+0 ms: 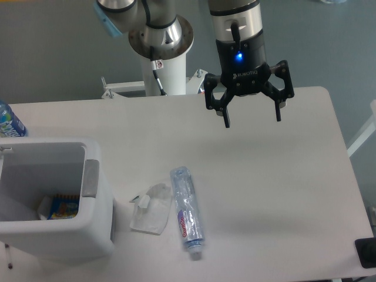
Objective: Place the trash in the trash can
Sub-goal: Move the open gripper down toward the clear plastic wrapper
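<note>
Your black two-finger gripper (252,121) hangs with jaws spread wide, holding nothing. The crushed clear plastic bottle (187,211) touches the crumpled white wrapper (150,215) beside the large white plastic bin (94,200); you risk the bottle rolling or both being caught together.

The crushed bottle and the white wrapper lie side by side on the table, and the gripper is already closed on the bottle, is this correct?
Not quite. The gripper hangs open above the table, holding nothing, as the camera view shows. The crushed bottle and wrapper do lie side by side.
</note>
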Robot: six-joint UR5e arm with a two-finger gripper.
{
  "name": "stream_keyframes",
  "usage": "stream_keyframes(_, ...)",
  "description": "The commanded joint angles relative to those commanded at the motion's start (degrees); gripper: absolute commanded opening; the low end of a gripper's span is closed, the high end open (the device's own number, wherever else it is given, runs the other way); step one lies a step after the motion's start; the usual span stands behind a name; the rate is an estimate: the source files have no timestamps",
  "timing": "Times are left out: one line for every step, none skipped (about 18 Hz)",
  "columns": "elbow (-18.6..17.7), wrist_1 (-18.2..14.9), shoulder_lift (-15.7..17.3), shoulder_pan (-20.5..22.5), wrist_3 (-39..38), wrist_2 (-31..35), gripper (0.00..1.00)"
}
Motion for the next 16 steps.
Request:
stream_keyframes(0.0,0.0,0.0,0.0,0.0,0.1,1.0)
stream_keyframes(0.0,0.1,0.0,0.0,0.1,0.1,1.0)
stream_keyframes(0.0,0.1,0.0,0.0,0.1,0.0,1.0)
stream_keyframes(0.1,0.1,0.0,0.0,0.1,-0.1,1.0)
stream_keyframes(0.0,0.1,0.0,0.0,0.1,0.0,1.0)
stream_keyframes(0.0,0.1,0.0,-0.1,0.0,0.0,1.0)
stream_keyframes(0.0,0.1,0.0,-0.2,-0.6,0.0,1.0)
stream_keyframes(0.0,0.3,0.0,-0.3,-0.7,-0.1,1.0)
stream_keyframes(0.0,1.3,-0.2,-0.3,-0.6,-0.3,1.0)
stream_keyframes(-0.1,2.1,-0.4,-0.4,-0.6,-0.4,1.0)
stream_keyframes(-0.1,2.5,-0.6,-0.4,-0.6,-0.5,1.0)
stream_keyframes(-0.1,2.7,-0.9,-0.5,-0.5,-0.5,1.0)
stream_keyframes(-0.2,2.8,-1.3,-0.6,-0.6,-0.4,1.0)
stream_keyframes(-0.3,2.8,-1.8,-0.7,-0.7,-0.4,1.0)
stream_keyframes(-0.7,2.9,-1.9,-0.8,-0.9,-0.6,1.0)
stream_keyframes(-1.1,2.9,-2.0,-1.0,-1.0,-1.3,1.0)
